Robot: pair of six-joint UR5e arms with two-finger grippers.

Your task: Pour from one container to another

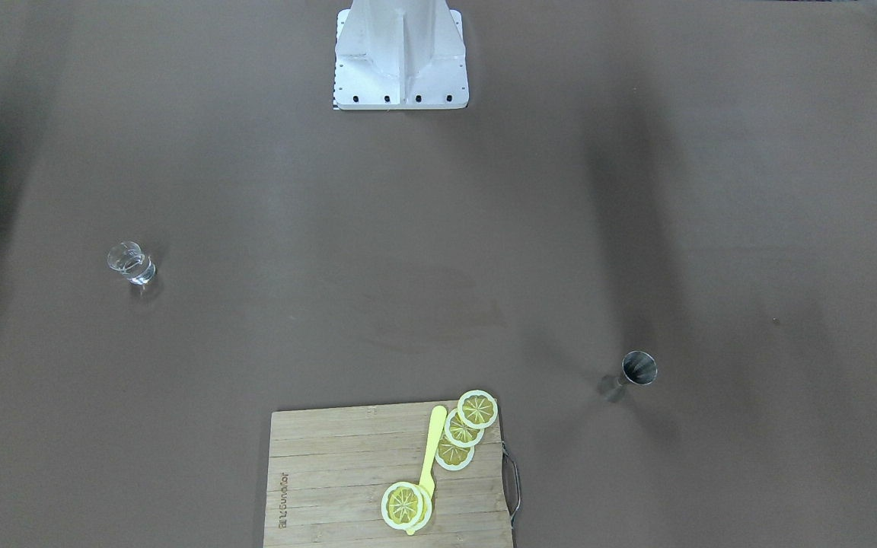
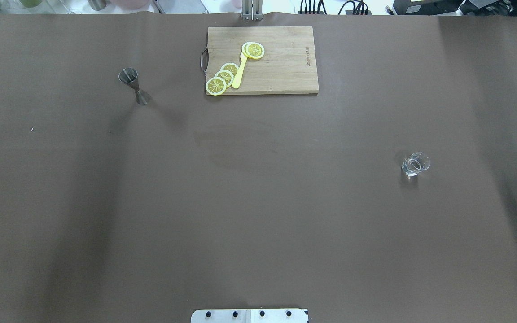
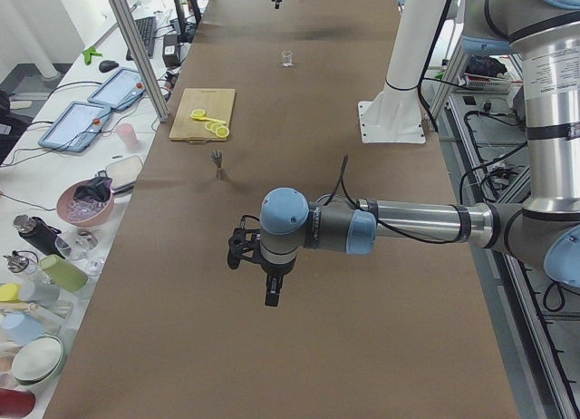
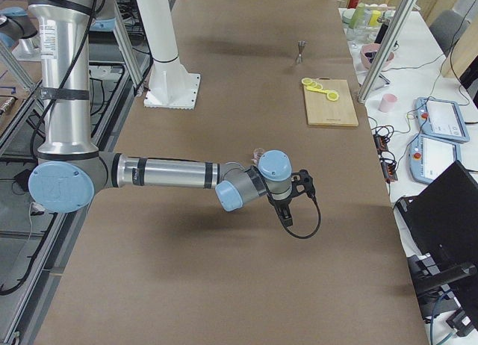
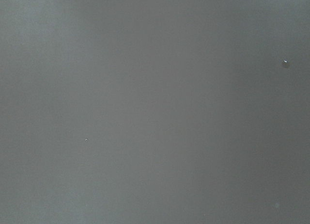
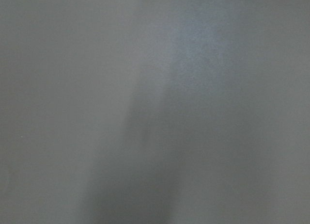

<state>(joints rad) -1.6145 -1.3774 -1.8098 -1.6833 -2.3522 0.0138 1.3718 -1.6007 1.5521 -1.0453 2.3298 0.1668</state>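
Jigger (image 2: 133, 85): upright on the robot's left half, near the board's (image 2: 281, 67) handle end; long axis vertical.
Glass (image 2: 415, 164): upright on the right half, well apart from the jigger.
Left gripper (image 3: 272, 290): over bare table (image 2: 258, 202), nothing seen in it; I cannot tell its opening.
Right gripper (image 4: 285, 214): same, opening unclear to me.
Nearer arm: I judge left for the jigger, right for the glass.

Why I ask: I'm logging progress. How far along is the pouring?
Done: nothing; the glass and metal measuring cup stand far apart on the table. In hand: nothing; left gripper and right gripper hang over bare table. To do: grasp, carry, pour.
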